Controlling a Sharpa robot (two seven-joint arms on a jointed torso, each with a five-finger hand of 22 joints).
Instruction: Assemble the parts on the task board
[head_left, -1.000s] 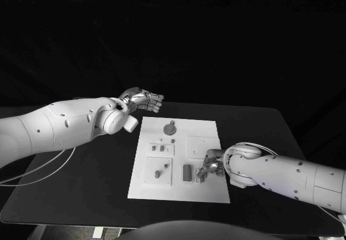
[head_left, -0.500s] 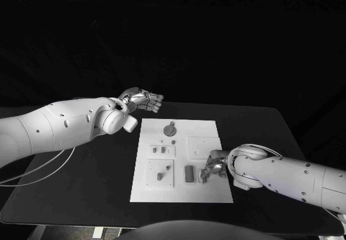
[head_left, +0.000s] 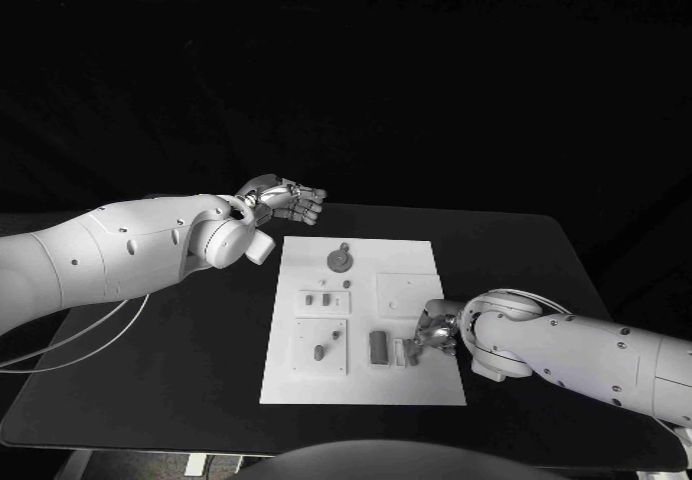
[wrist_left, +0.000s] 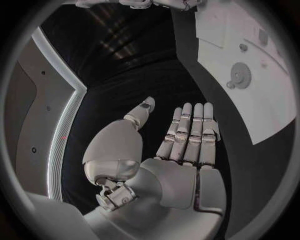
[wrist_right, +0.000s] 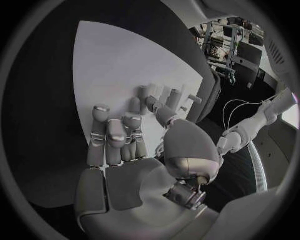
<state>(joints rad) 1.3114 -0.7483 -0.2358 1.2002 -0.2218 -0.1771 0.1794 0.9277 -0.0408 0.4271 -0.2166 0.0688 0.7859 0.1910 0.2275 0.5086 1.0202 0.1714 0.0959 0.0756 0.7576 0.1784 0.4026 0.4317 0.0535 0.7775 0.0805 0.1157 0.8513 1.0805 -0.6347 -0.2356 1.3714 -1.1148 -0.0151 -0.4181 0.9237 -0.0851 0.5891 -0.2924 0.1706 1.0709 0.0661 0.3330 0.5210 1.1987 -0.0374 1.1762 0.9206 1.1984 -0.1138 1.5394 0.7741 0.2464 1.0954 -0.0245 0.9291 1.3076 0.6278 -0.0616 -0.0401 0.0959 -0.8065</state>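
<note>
The right hand (head_left: 433, 335) rests low over the near right part of the task board (head_left: 418, 395), fingers curled down at the small parts (head_left: 379, 347) just beside its fingertips; whether it pinches one I cannot tell. The nearest part is a short upright bar, its long axis running away from the robot. The right wrist view shows more pegs past its fingers (wrist_right: 112, 135). Far off, the left hand (head_left: 289, 200) hovers past the board's far corner above the worktop (head_left: 188, 380), flat and holding nothing
</note>
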